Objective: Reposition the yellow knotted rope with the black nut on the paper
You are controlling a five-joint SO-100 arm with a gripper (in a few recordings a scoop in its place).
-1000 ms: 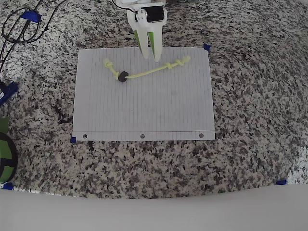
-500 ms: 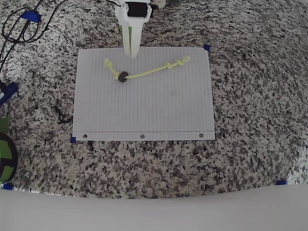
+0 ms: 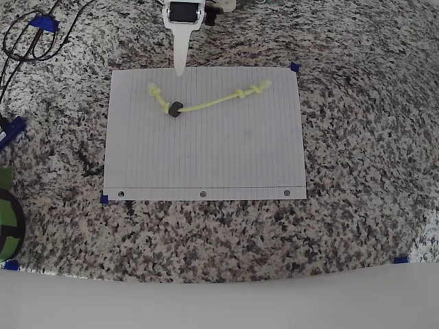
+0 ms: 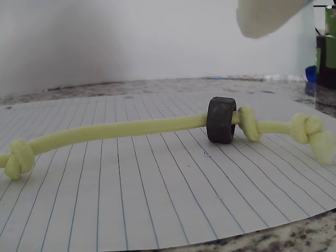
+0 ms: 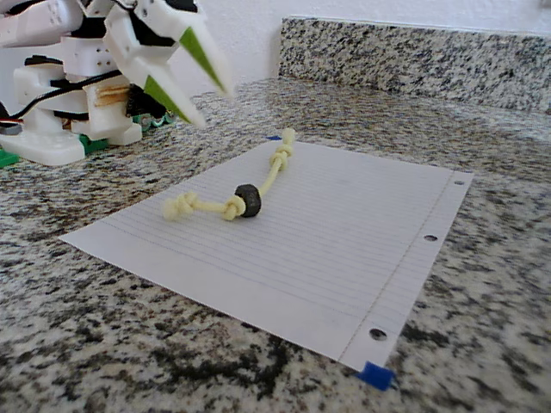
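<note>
White-and-green end effector (image 5: pixel 207 99) hangs in the air over the far-left edge of the paper (image 5: pixel 344 249), fingers spread apart with nothing between them, I think, since the fixed view blurs the tips. Just below it on the sheet lies the yellow knotted rope (image 3: pixel 206 103), stretched in a shallow curve across the upper part of the page in the overhead view. Its black nut (image 3: pixel 175 109) sits against a knot near the left end. Speckled granite counter (image 3: pixel 357 171) underneath, blue tape (image 5: pixel 375 375) at the paper's corners.
</note>
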